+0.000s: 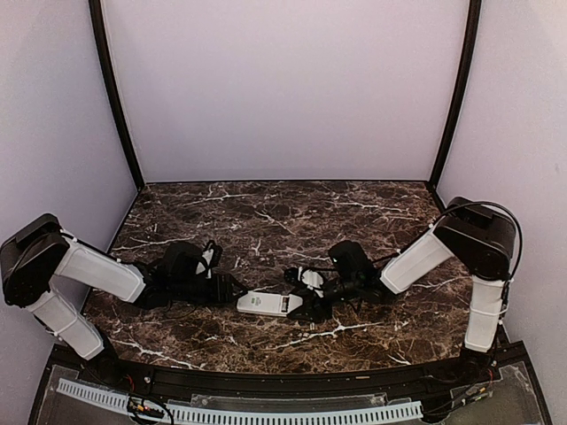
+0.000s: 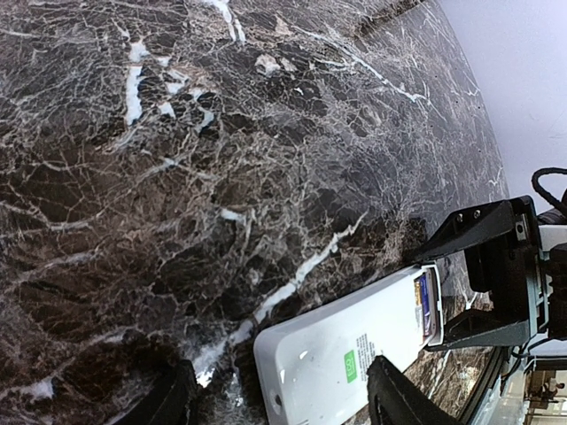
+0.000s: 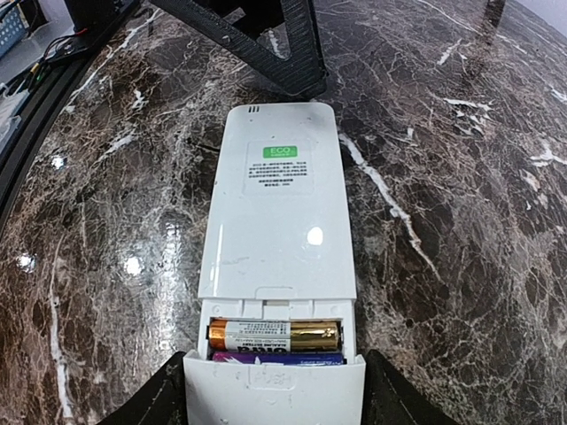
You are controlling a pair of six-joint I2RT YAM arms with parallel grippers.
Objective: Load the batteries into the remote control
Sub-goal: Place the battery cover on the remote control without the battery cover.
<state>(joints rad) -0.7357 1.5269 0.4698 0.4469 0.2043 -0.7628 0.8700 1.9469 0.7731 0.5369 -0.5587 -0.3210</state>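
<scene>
Both sets of jaws are at the same object. Your right gripper point(image 3: 275, 376) has its jaws apart around the two long edges of the slim white rectangular plastic remote control point(image 3: 279, 221), at the end with the battery bay. Your left gripper point(image 2: 282, 381) has its jaws apart around the opposite end. Bare tabletop shows between one finger point(image 2: 173, 398) and the remote control's edge, so it brackets that end and does not clamp it.

The remote control lies back-up, its green-marked label showing, flat on the dark brown white-veined marble table point(image 3: 461, 177), between your two arms and towards the near edge. The bay is uncovered. In it a gold-wrapped cylindrical battery point(image 3: 275, 336) and a purple-wrapped cylindrical battery point(image 3: 276, 357) lie side by side across the remote control's width. Both look seated level, though you cannot read their polarity from here.

Loading the batteries looks finished, so the step in hand is probably closing the bay. You cannot tell whether the white lip at the bottom of the right wrist view is the remote control's end wall or a separate cover. The next move calls for a steady hold on the body while the cover goes on flat and slides towards the label until it catches, without lifting either battery.
</scene>
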